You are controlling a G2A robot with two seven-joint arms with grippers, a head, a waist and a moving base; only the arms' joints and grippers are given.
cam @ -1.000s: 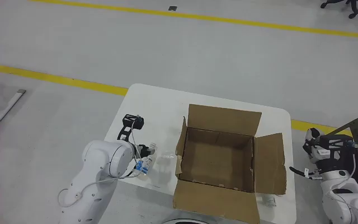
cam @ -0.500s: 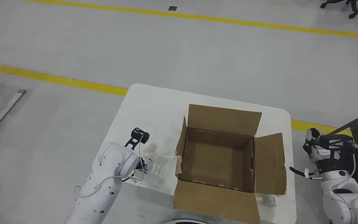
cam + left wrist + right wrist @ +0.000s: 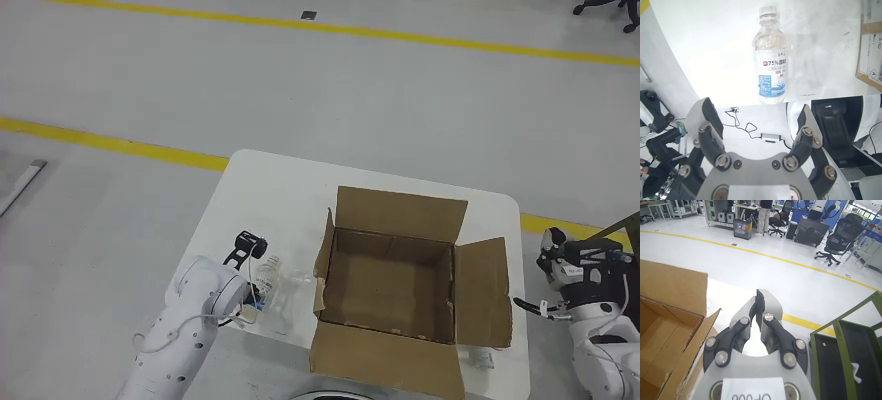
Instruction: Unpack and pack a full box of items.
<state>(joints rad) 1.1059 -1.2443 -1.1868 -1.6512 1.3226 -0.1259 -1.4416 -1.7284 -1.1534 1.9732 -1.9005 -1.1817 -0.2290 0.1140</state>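
At lower left of the top view, the clear plastic bottle (image 3: 268, 272) lies on its side on the white table (image 3: 262, 185), near the open cardboard box (image 3: 400, 214). The left gripper (image 3: 757, 106) sits just short of the bottle's base, fingers spread wide, gripping nothing. At the right edge, the right gripper (image 3: 757, 303) has its pads pressed together, empty.

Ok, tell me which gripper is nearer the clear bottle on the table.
Left. The left gripper is open, just short of the base of the bottle at the edge of the table. The right gripper is shut, across the cardboard box from it.
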